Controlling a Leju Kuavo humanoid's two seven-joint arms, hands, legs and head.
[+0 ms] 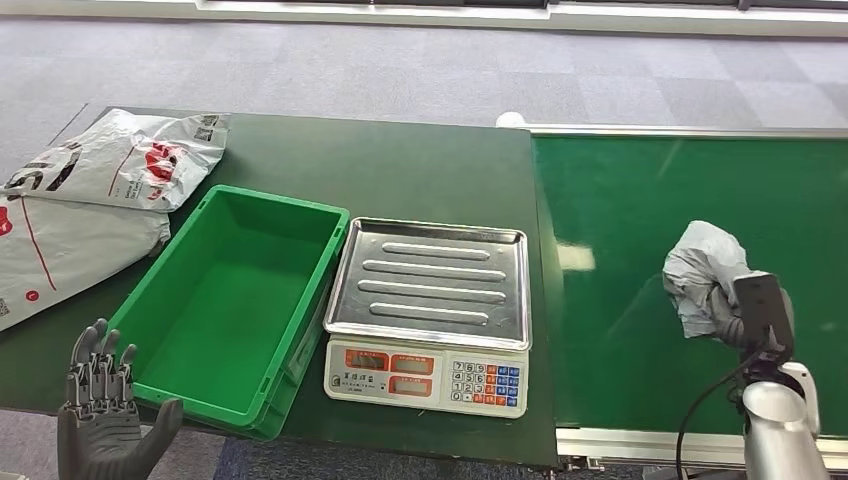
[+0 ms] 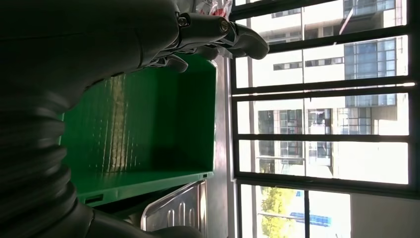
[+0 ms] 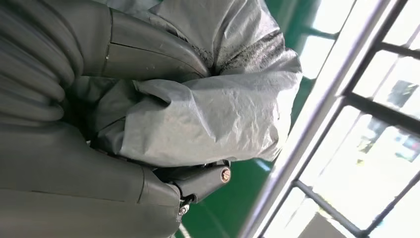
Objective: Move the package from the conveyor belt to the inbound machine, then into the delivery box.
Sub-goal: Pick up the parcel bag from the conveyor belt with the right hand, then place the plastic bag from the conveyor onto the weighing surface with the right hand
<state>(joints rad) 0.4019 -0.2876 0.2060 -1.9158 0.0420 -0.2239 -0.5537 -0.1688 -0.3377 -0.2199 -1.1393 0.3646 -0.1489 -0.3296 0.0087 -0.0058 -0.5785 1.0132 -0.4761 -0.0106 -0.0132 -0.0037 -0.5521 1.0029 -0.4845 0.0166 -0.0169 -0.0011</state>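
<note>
Floor's grey carpet tiles [image 1: 400, 70] in slightly different shades, with a pale strip along the far edge. Dark green tabletop [image 1: 420, 170]. Big dark-framed windows [image 2: 322, 99], bright daylight, buildings and a bit of tree outside.

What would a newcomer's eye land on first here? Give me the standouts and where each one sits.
The crumpled grey package stands out on the green conveyor belt at the right, wrapped in the right hand. Mid-table sits the scale with its shiny steel tray, and beside it to the left the green bin. The left hand hovers with fingers spread at the bin's near corner.
</note>
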